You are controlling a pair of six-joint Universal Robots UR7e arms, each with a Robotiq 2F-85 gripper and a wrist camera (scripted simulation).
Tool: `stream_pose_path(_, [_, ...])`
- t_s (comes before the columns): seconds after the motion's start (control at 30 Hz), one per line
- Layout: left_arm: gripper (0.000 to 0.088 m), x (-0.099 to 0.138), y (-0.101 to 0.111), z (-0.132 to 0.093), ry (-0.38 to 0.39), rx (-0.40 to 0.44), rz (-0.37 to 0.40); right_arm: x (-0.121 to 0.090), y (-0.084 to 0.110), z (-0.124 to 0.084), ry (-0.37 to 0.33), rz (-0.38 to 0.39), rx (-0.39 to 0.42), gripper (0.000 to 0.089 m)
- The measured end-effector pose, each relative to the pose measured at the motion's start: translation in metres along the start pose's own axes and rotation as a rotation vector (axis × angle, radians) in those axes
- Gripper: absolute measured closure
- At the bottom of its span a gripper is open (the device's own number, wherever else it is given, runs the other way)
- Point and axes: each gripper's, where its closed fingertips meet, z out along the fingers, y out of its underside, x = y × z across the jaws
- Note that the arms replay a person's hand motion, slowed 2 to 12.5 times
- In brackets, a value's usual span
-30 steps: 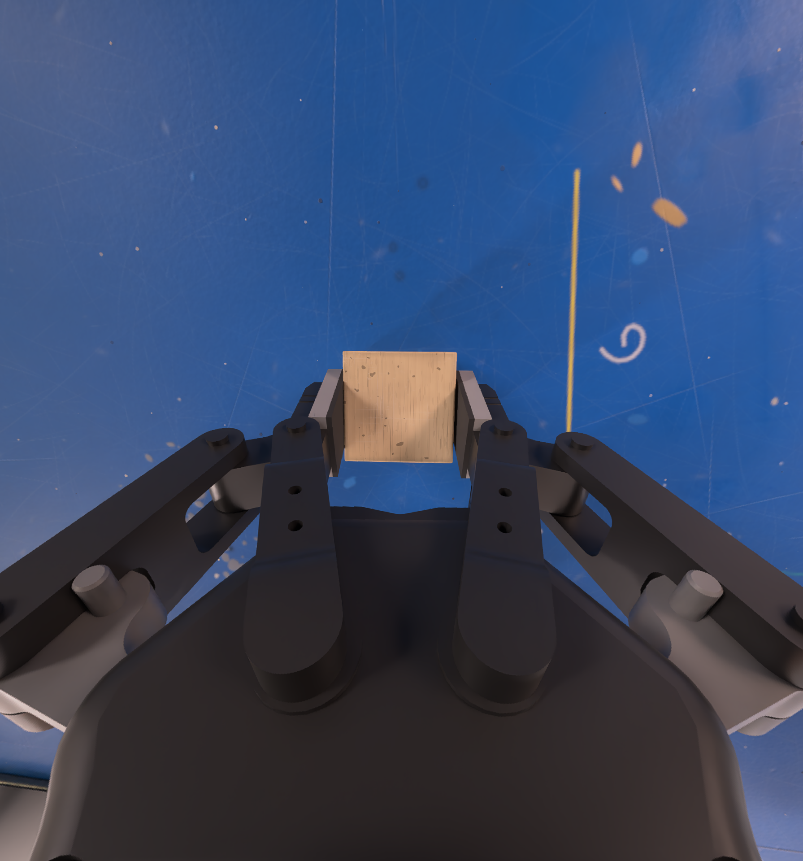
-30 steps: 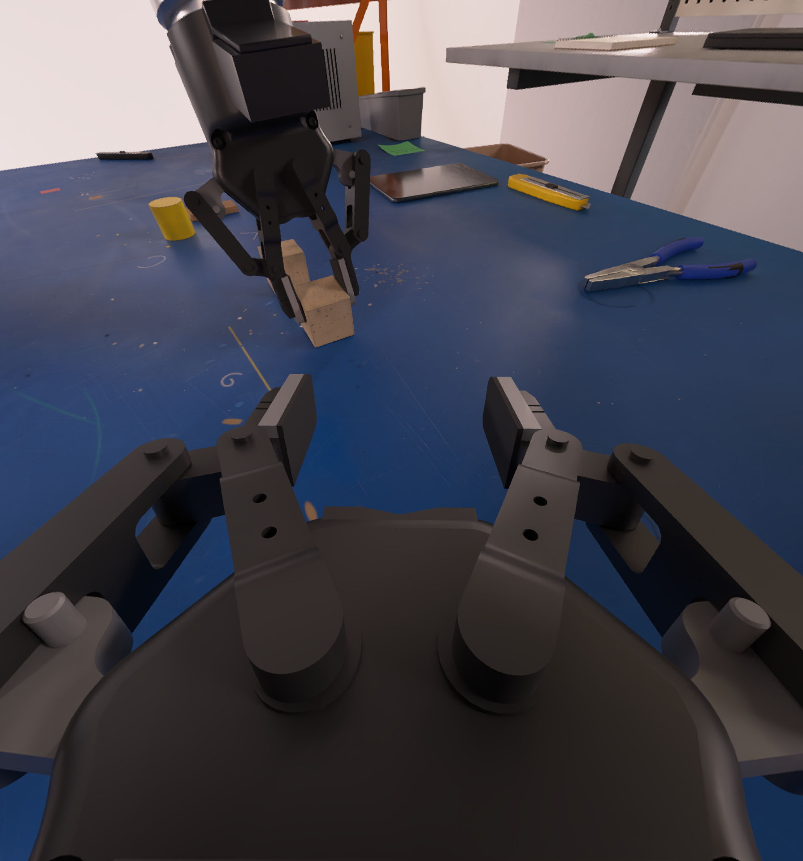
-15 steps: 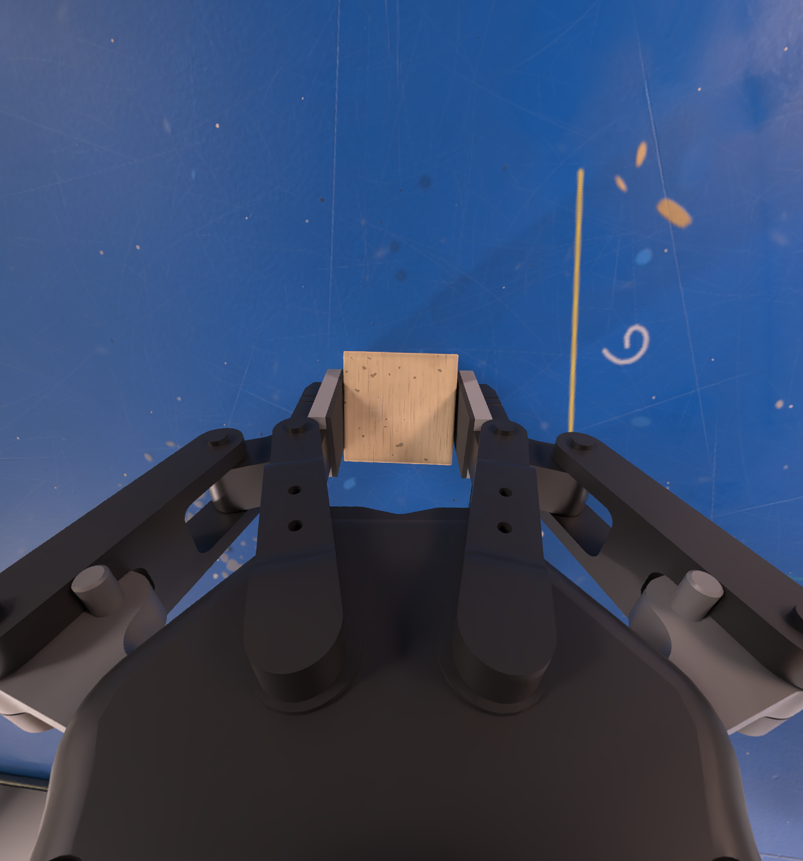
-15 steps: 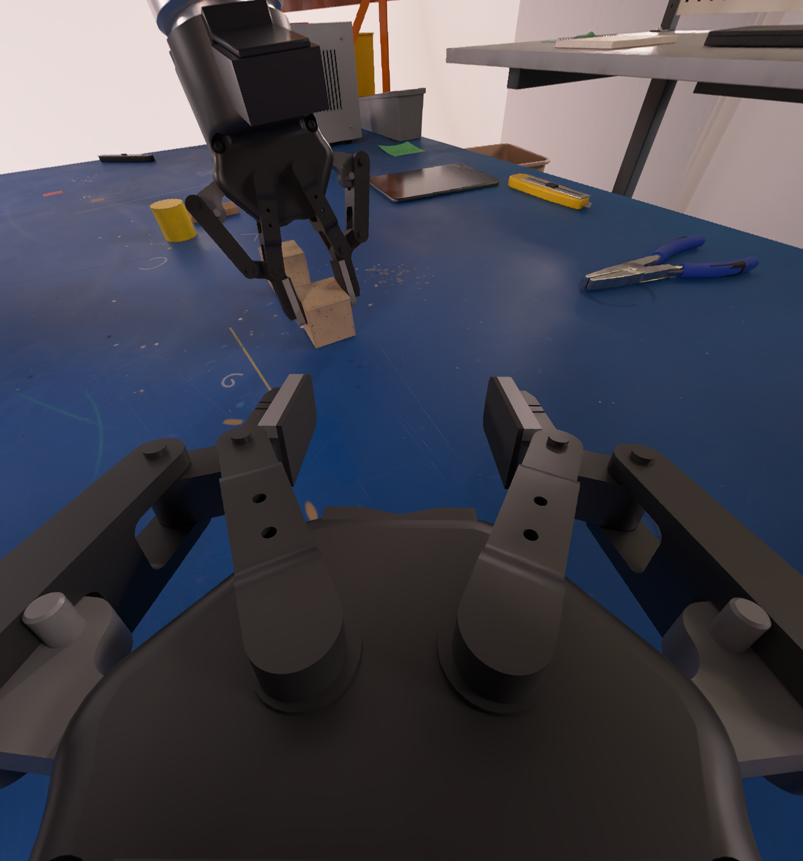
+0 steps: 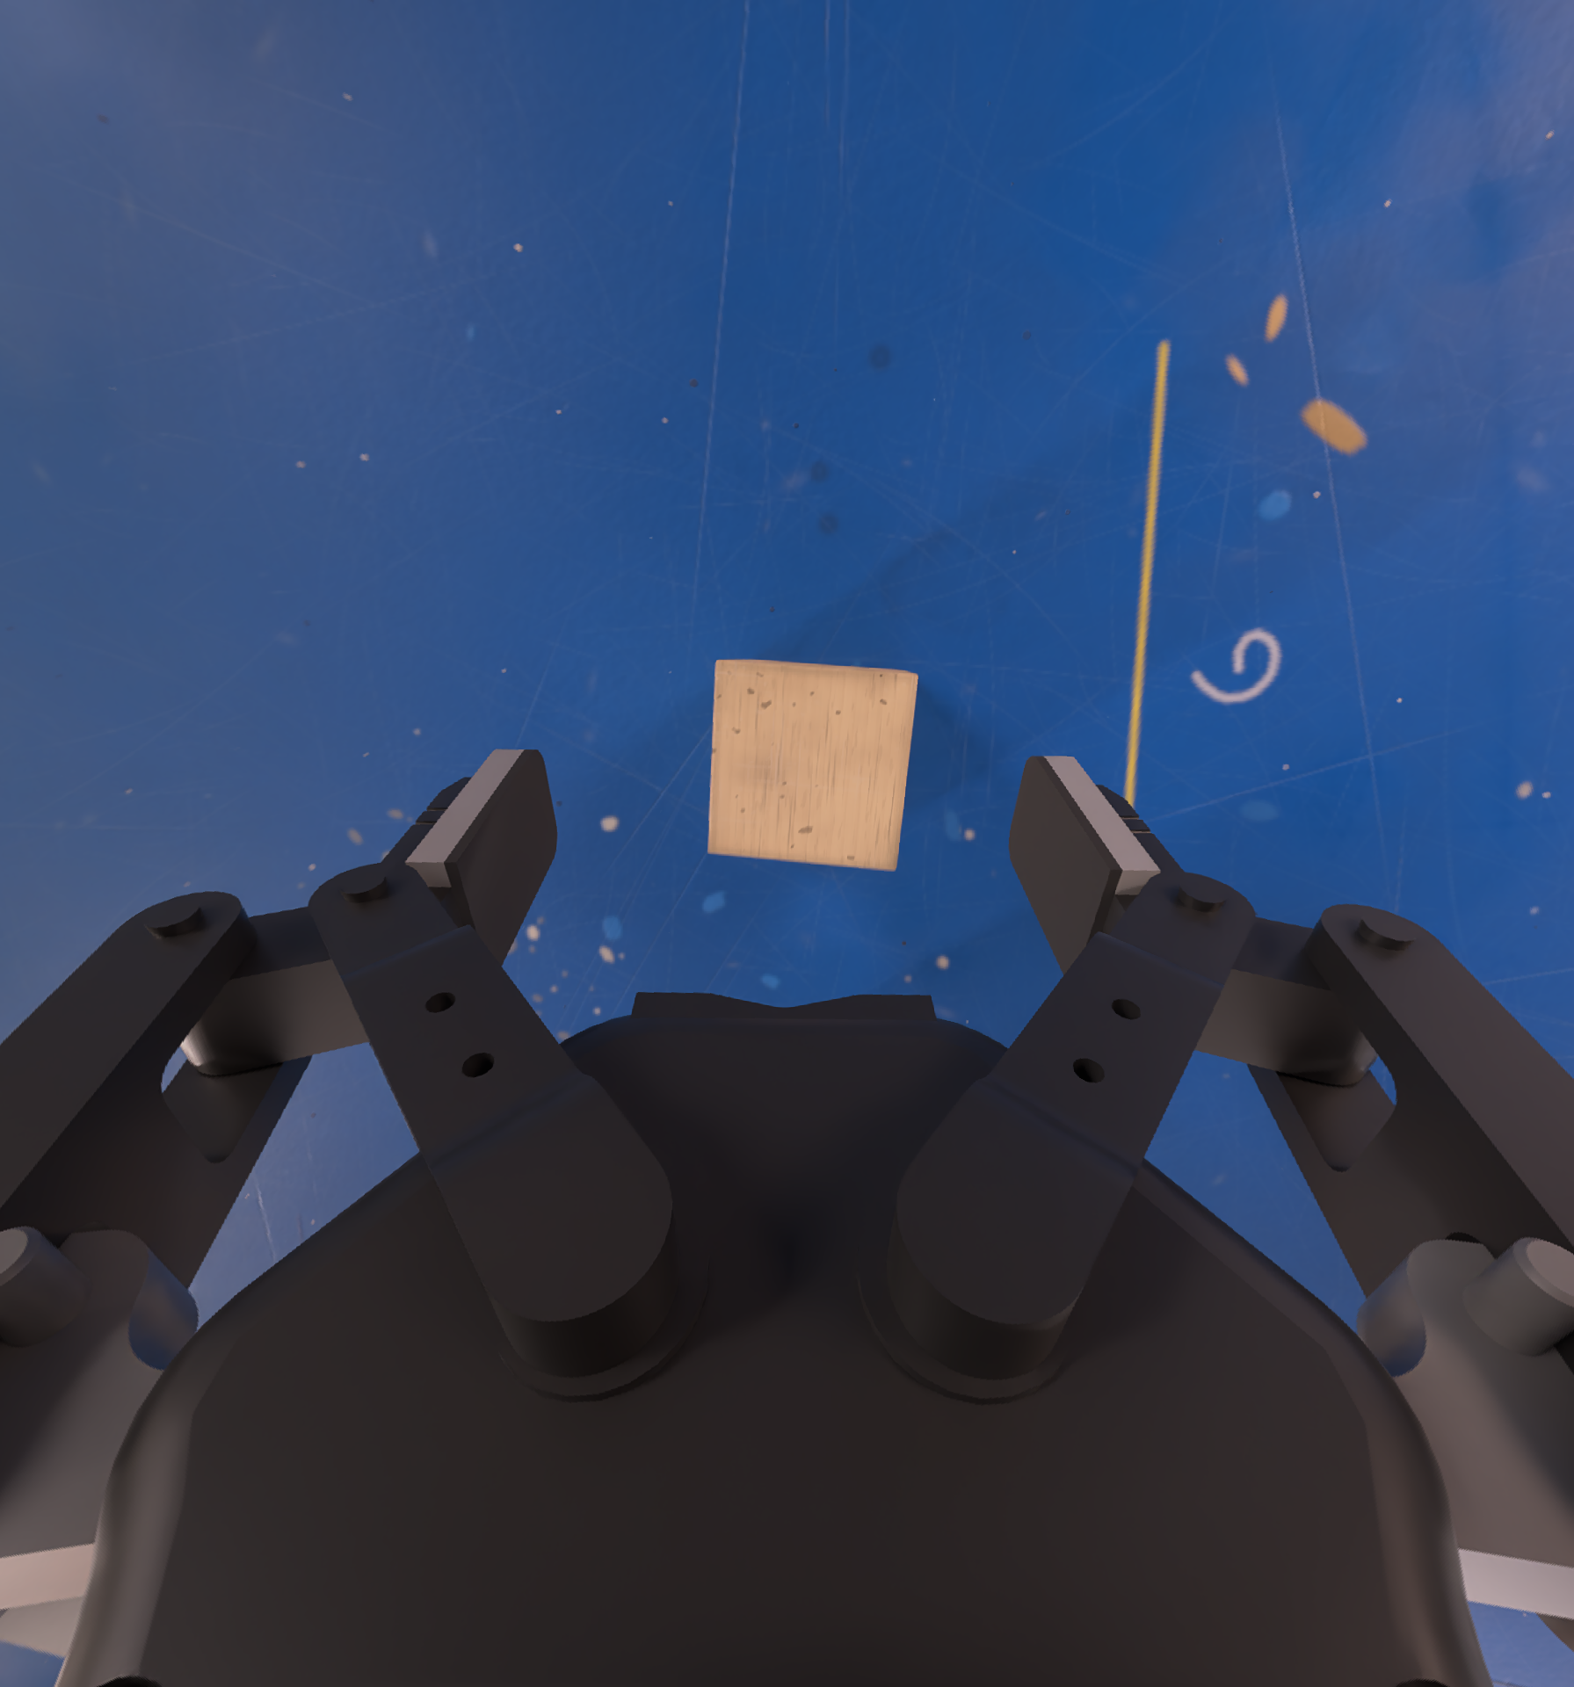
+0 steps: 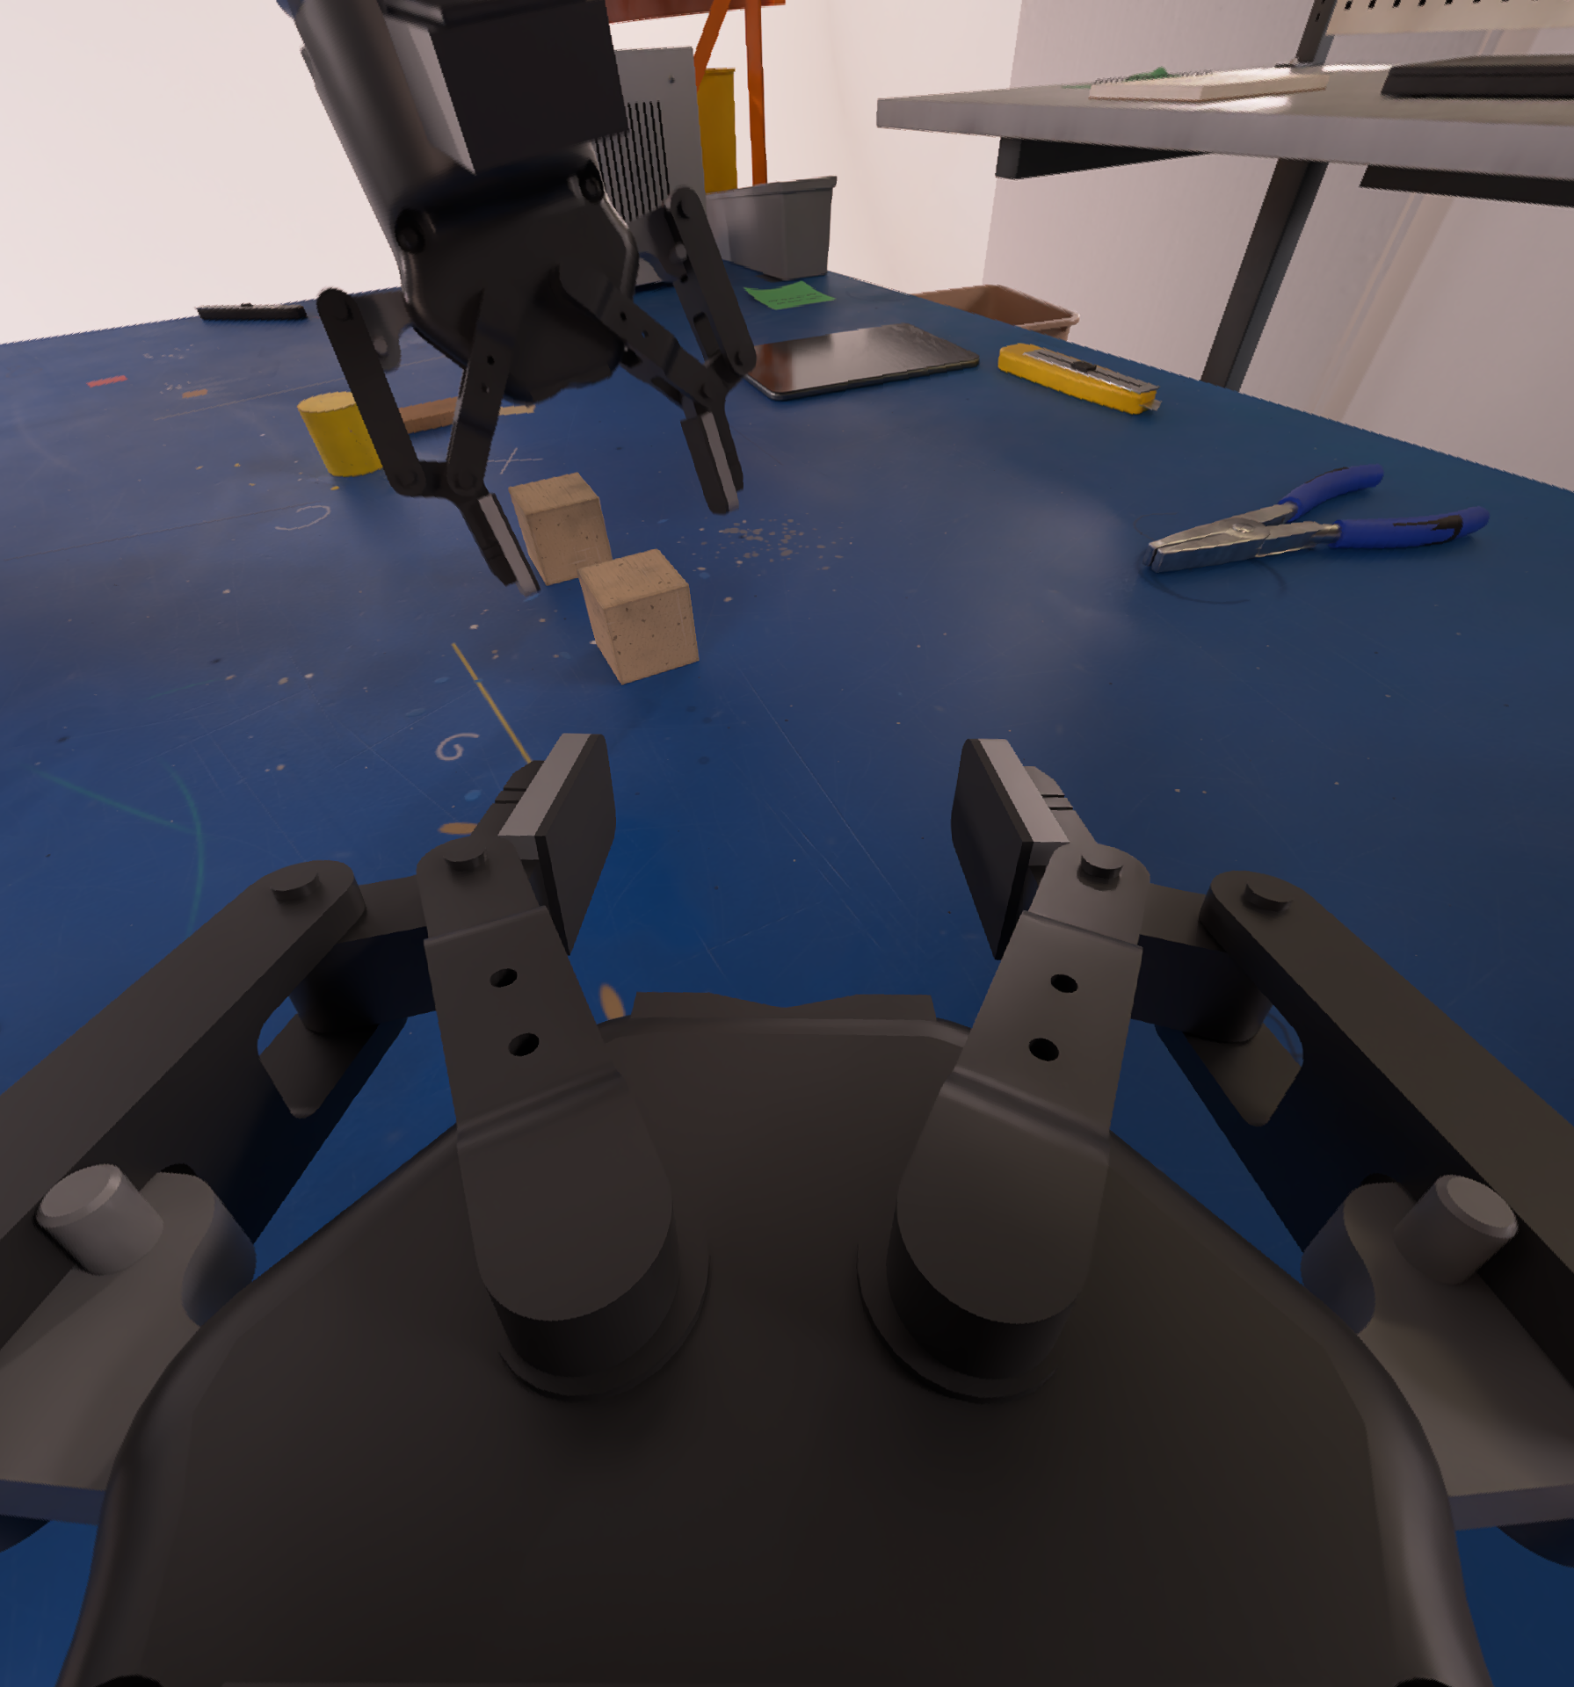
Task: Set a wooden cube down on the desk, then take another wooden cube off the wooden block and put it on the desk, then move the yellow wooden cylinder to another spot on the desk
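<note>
— While the left gripper [image 6: 614, 539] hangs spread and empty over the near cube [image 6: 641, 613], where's the next one?
— Just behind that cube: second cube [image 6: 561, 525], against the left gripper's finger. Right gripper [image 6: 778, 844], gaping too, sits farther away.
</note>
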Motion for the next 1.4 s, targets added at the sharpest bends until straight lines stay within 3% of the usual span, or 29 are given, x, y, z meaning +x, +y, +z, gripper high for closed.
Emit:
stream_pose_path(0.37, [0.0028, -0.014, 0.005, -0.073, -0.107, 0.132, -0.092, 0.000, -0.003, -0.002, 0.000, 0.003, 0.015, 0.0228])
stream_pose_path(0.63, [0.0028, -0.026, 0.035, -0.137, -0.242, 0.241, -0.241, -0.002, -0.006, -0.003, -0.002, -0.003, 0.023, 0.0228])
stream_pose_path(0.8, [0.0028, -0.031, 0.072, -0.171, -0.354, 0.265, -0.367, -0.003, -0.007, -0.003, 0.000, -0.010, 0.027, 0.0228])
stream_pose_path(1.0, [0.0028, -0.029, 0.131, -0.204, -0.498, 0.262, -0.551, -0.003, -0.007, -0.003, 0.001, -0.004, 0.027, 0.0229])
stream_pose_path(1.4, [0.0028, 0.003, 0.242, -0.240, -0.686, 0.279, -0.928, -0.009, -0.009, -0.002, -0.031, 0.032, 0.047, 0.0231])
